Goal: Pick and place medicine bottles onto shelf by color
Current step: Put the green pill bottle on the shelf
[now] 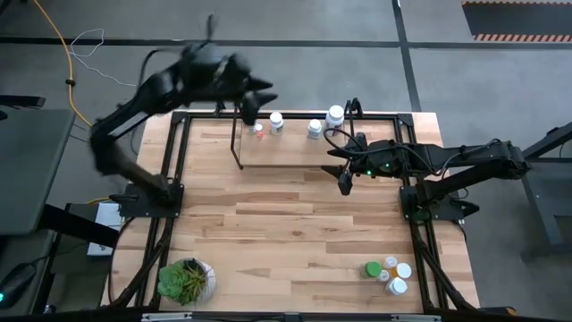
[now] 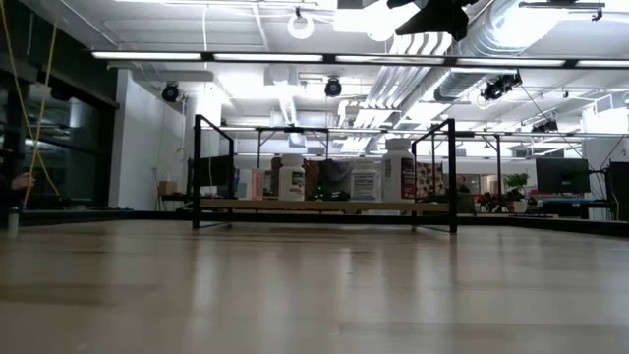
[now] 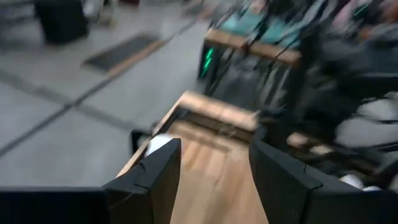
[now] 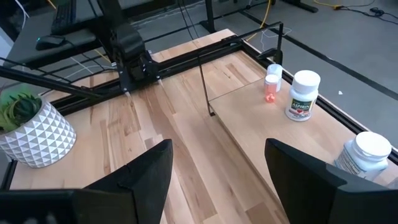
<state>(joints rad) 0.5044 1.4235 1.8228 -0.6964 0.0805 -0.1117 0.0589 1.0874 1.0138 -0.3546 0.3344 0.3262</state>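
Note:
The shelf point(image 1: 286, 159), a light wood board in a black wire frame, stands at the table's far middle. On its far edge stand a small orange medicine bottle point(image 1: 258, 131) and four white ones point(image 1: 276, 122) point(image 1: 315, 128) point(image 1: 335, 115). My left gripper point(image 1: 261, 97) hangs high over the shelf's far left corner, open and empty point(image 3: 214, 180). My right gripper point(image 1: 344, 183) waits just off the shelf's near right corner, open and empty point(image 4: 217, 180). Its wrist view shows the orange bottle point(image 4: 271, 87) and three white ones point(image 4: 302, 94) point(image 4: 367, 155) upright on the board.
A cluster of bottles stands near the table's near right corner: a green one point(image 1: 372, 268), an orange one point(image 1: 391, 264) and white ones point(image 1: 400, 279). A potted plant point(image 1: 186, 279) sits at the near left. Black frame rails point(image 1: 170, 179) run along both sides of the table.

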